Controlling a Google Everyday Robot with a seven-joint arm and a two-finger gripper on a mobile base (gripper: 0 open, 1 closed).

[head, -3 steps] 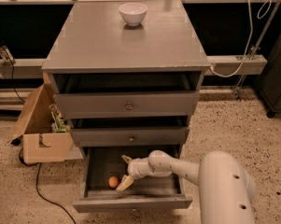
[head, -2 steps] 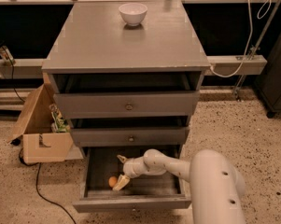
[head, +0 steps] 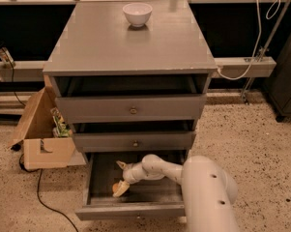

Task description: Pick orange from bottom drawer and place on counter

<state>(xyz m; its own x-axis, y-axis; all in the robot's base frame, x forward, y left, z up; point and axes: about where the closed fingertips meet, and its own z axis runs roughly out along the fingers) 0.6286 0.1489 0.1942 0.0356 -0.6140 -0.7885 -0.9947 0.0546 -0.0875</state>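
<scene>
Camera view: the gripper (head: 120,187) is sitting low in the open bottom drawer (head: 135,210), toward its front-left part. It has slid left since a second ago, onto the spot where the orange was lying bare. The orange is no longer showing apart from it and is probably lying under or inside the tip. The jaws are apart, not clamped. The counter (head: 111,47) is waiting, with a white bowl (head: 137,13) sitting near its back edge, centre. Reading: the grasp is underway and the lift is not yet done.
</scene>
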